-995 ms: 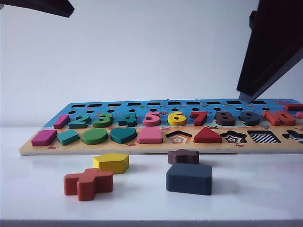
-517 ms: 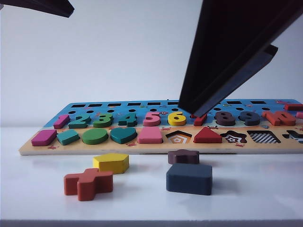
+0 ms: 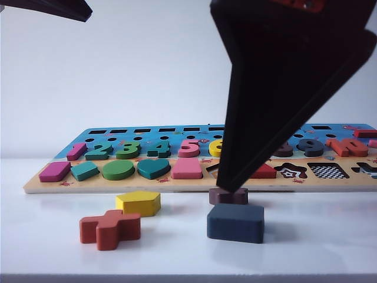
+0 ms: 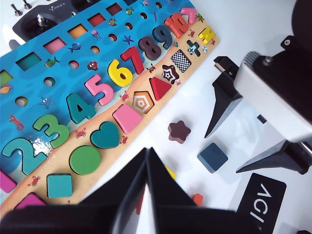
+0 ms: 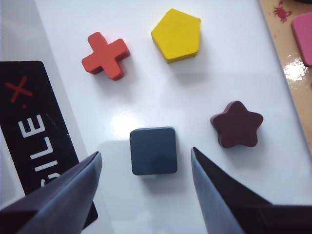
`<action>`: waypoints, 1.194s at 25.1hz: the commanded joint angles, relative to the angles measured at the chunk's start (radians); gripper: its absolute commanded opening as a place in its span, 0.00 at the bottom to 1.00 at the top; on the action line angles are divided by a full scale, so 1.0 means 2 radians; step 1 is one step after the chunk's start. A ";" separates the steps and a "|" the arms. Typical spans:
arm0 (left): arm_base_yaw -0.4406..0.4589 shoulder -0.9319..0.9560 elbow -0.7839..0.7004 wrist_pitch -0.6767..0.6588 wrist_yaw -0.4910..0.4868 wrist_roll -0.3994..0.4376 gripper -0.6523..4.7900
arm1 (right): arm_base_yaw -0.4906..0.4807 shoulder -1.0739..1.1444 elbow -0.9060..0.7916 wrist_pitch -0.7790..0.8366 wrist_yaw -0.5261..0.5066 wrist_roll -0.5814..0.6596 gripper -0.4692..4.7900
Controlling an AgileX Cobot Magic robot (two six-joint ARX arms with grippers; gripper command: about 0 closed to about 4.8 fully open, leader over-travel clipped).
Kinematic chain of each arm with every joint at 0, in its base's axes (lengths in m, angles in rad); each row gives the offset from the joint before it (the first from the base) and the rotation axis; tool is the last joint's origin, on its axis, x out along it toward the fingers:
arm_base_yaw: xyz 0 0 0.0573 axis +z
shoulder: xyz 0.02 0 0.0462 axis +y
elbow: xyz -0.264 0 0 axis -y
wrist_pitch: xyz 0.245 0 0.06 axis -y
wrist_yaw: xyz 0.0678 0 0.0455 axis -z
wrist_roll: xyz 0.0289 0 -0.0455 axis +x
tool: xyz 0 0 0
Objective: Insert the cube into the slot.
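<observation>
The navy cube (image 5: 153, 150) lies flat on the white table in front of the puzzle board (image 3: 147, 184); it also shows in the exterior view (image 3: 235, 223) and the left wrist view (image 4: 212, 157). My right gripper (image 5: 145, 152) hangs open just above the cube, one finger on each side, not touching it. In the exterior view one of its dark fingers (image 3: 265, 106) points down toward the cube. The checkerboard slot (image 3: 328, 170) is empty at the board's right end. My left gripper (image 4: 147, 152) is shut on nothing, held high at the left (image 3: 47, 7).
A dark brown star (image 5: 237, 124) sits close beside the cube, toward the board. A yellow pentagon (image 5: 176, 34) and a red cross (image 5: 106, 55) lie farther to the left. A black lettered plate (image 5: 29, 136) lies along the table's front edge.
My right arm has swung from the upper right leftward and down, and now stands over the cube and star. The left arm and all the pieces have stayed still.
</observation>
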 commanded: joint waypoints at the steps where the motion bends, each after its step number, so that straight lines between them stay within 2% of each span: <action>1: 0.001 0.000 0.002 0.005 0.002 -0.001 0.14 | 0.000 0.004 0.001 0.006 0.000 0.002 0.73; 30: 0.001 0.000 0.002 0.005 0.002 -0.001 0.14 | -0.001 0.050 0.001 0.020 0.005 -0.001 0.72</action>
